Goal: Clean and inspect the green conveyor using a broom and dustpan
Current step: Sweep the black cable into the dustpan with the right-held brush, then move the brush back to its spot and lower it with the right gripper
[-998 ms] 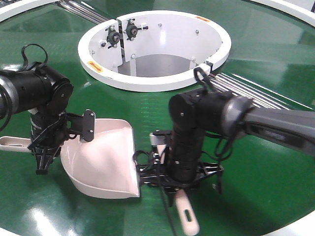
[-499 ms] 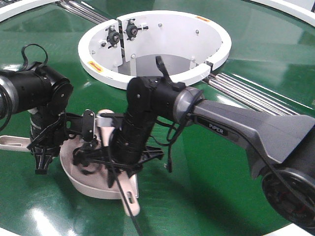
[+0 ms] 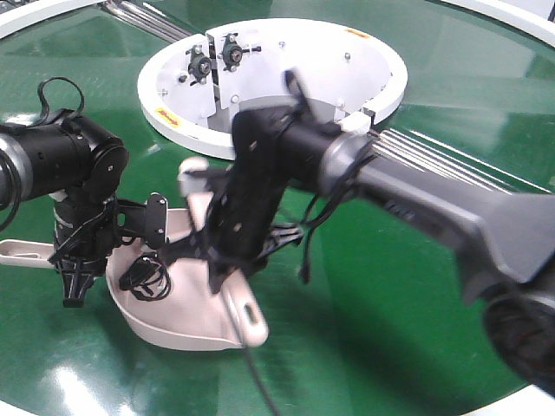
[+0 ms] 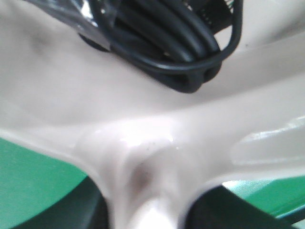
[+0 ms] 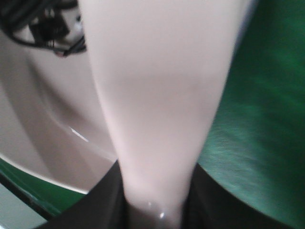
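Note:
The pale pink-beige dustpan (image 3: 173, 322) lies on the green conveyor (image 3: 416, 286), mouth to the right. My left gripper (image 3: 74, 282) is shut on its handle (image 4: 147, 205), pointing down at the left. My right gripper (image 3: 227, 260) hangs over the pan, shut on the broom (image 3: 245, 314). The broom is tilted, with its slotted handle end low at the pan's front rim and its head (image 3: 192, 173) raised toward the ring. In the right wrist view the broom handle (image 5: 157, 95) fills the middle, with the pan's inside (image 5: 47, 119) to its left. The bristles are blurred.
The white ring opening (image 3: 381, 95) stands behind the arms, with bolts on its inner wall. Metal roller seams (image 3: 434, 160) run out from it to the right. A loose bundle of black cable lies in the pan. A white outer rim (image 3: 512, 13) curves at the far right.
My right arm swung left with the broom from beside the pan's mouth to over the pan, then tipped the broom's head up. The left arm and dustpan stayed put.

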Tool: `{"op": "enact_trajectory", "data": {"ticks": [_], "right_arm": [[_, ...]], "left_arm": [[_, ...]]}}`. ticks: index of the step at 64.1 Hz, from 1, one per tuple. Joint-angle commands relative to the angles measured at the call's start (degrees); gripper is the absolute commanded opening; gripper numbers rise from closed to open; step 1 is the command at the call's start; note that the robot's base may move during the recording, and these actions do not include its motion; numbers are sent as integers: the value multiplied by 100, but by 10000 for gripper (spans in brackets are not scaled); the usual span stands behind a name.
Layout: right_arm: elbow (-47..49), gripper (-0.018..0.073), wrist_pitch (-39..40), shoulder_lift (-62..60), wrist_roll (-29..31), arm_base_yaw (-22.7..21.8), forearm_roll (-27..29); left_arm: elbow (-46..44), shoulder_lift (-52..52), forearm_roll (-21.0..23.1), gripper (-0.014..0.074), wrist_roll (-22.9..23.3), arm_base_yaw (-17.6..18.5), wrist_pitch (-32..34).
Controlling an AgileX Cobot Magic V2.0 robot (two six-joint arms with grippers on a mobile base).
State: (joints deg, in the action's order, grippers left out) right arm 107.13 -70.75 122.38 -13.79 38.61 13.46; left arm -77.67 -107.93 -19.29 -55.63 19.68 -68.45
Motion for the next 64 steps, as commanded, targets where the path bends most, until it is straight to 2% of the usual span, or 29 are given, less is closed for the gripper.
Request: {"op": "enact_trajectory", "data": {"ticks": [1,16,24,31,39,52,64], "right_arm": [[167,-4,-322,-634,38,-290,-76],[6,-4,-322,-1247,150,-862,-538],[-654,-4,-322,-1624,402,-1308,-755],[-1341,-4,-322,-1952,708,-1743,-731],[-2079,-4,-322,-2233,1155,-2045,-804],[-3078,-4,-286,-2319,1480,-2388,-1153],[-3631,-4,27,-2313,1530,-2457,-1186]], "left_arm": [[-122,272,-31,-6,57,41,4],[-122,272,-31,-6,57,41,4],[-122,272,-31,-6,57,41,4],[-122,272,-31,-6,57,41,4],[-122,272,-31,-6,57,41,4],[-122,272,-31,-6,57,41,4],[-122,272,-31,-6,57,41,4]]}}
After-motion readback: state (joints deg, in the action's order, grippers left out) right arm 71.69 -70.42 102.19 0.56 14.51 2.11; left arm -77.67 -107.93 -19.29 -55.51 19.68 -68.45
